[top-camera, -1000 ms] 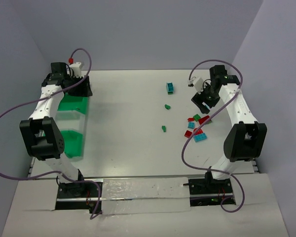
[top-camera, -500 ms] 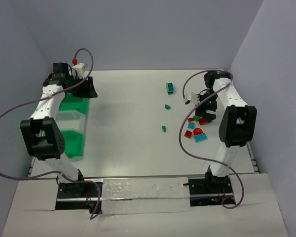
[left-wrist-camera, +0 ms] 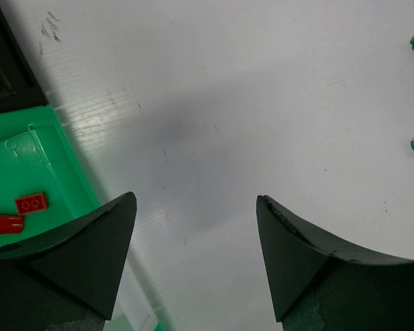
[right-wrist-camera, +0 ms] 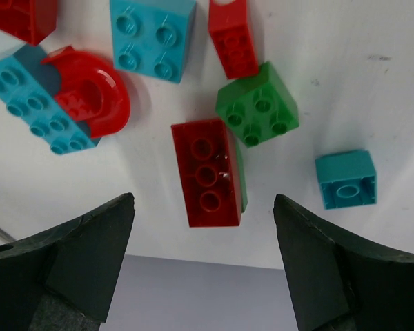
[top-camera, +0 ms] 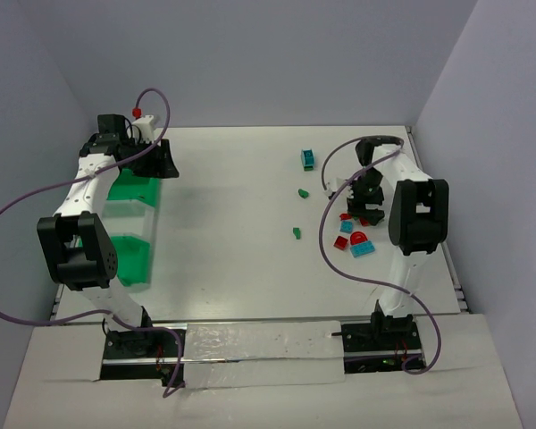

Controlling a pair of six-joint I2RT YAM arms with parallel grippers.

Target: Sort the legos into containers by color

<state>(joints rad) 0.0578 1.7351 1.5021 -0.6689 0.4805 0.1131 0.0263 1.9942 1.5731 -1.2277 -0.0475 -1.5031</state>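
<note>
Both pairs of jaws open, empty; I'd straddle the long red brick (right-wrist-camera: 208,172) with the right pair, missing the green brick (right-wrist-camera: 257,114).

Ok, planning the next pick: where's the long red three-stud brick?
Right wrist view, centre: the red three-stud brick lies under the right tool, below-left of the green four-stud brick.
</note>
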